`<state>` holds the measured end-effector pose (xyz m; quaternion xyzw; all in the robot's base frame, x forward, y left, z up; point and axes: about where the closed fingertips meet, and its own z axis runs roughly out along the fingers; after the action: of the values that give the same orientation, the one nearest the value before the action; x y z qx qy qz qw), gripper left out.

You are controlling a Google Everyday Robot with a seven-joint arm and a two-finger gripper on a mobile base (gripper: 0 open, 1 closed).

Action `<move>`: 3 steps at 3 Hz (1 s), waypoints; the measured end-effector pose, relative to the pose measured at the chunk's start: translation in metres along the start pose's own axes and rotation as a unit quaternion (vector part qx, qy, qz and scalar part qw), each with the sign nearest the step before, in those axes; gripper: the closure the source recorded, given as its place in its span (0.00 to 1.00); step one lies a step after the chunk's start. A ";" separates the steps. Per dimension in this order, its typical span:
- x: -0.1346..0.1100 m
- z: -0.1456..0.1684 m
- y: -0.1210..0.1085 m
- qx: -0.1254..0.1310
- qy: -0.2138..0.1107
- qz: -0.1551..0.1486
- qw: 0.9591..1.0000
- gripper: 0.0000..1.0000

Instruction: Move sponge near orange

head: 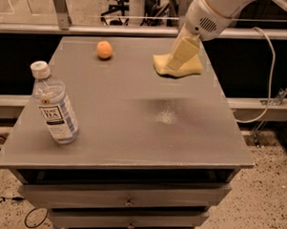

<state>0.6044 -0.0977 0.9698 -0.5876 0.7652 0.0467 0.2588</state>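
The pale yellow sponge [192, 67] hangs in my gripper [174, 65], lifted above the right rear part of the grey table [133, 130]. The gripper comes down from the white arm at the top right, and its pale yellow fingers [183, 52] are closed on the sponge's middle. The sponge's shadow falls on the table in front of it. The small round orange [104, 49] rests on the table near the back edge, to the left of the sponge and apart from it.
A clear water bottle [54, 105] with a white cap stands near the table's left front edge. Drawers [125, 200] sit under the tabletop. A cable [269, 79] hangs to the right of the table. A railing runs behind the table.
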 end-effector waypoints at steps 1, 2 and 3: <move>0.003 0.005 0.004 -0.007 0.000 0.005 1.000 1.00; -0.018 0.032 -0.006 -0.007 -0.037 -0.011 0.999 1.00; -0.066 0.062 -0.081 0.057 -0.101 -0.065 0.991 1.00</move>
<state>0.7115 -0.0413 0.9649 -0.6126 0.6967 0.0452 0.3706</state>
